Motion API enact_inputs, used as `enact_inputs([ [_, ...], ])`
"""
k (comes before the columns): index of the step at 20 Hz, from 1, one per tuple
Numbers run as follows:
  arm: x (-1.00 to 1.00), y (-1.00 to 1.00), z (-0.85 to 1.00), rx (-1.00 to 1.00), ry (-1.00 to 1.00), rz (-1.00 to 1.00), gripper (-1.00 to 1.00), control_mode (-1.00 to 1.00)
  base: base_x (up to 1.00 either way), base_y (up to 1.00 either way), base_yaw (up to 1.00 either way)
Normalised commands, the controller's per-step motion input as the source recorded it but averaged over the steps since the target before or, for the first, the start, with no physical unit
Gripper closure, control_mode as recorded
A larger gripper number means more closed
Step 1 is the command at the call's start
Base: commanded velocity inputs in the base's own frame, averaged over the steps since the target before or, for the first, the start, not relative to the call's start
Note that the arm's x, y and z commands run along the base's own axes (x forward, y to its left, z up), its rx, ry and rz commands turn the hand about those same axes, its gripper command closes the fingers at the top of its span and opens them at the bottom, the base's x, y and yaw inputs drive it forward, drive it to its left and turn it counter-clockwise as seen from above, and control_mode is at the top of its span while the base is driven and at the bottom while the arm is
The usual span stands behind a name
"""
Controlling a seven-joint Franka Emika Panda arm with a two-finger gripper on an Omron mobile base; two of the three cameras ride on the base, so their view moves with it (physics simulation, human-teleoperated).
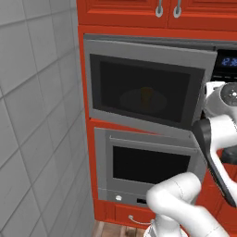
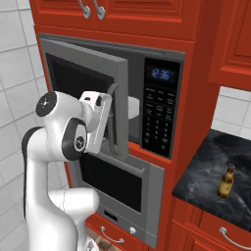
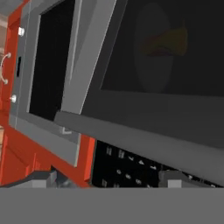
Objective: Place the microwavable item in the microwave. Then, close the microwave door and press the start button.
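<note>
Behind the half-shut microwave door [image 1: 147, 88] you can see the yellow cup [image 1: 146, 96] standing on the turntable inside the microwave [image 2: 162, 105]. You'll find the door big, stiff and hinged on its left edge, so push flat on its free right edge by the curved handle [image 2: 112, 120]. Your gripper [image 2: 100, 110] sits there, fingers apart and holding nothing.

Even, flat rendered light throughout; soft pixel blur, dim behind the microwave door [image 1: 148, 88] glass, no glare.
</note>
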Motion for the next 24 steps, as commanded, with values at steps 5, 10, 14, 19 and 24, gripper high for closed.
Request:
enact_inputs([
  [5,0.9,-0.02,0.25,0.0,-0.01,0.0,-1.0,-1.0,0.0,0.0,0.0],
  [10,0.76,0.0,0.22,0.0,0.0,0.0,-1.0,-1.0,0.0,0.0,0.0],
  [14,0.82,-0.04,0.14,0.0,0.0,0.0,-1.0,-1.0,0.0,0.0,0.0],
  [19,0.67,-0.14,0.08,0.0,0.0,0.0,-1.0,-1.0,0.0,0.0,0.0],
  [24,0.21,-0.06,0.01,0.0,-0.08,0.0,-1.0,-1.0,0.0,0.0,0.0],
])
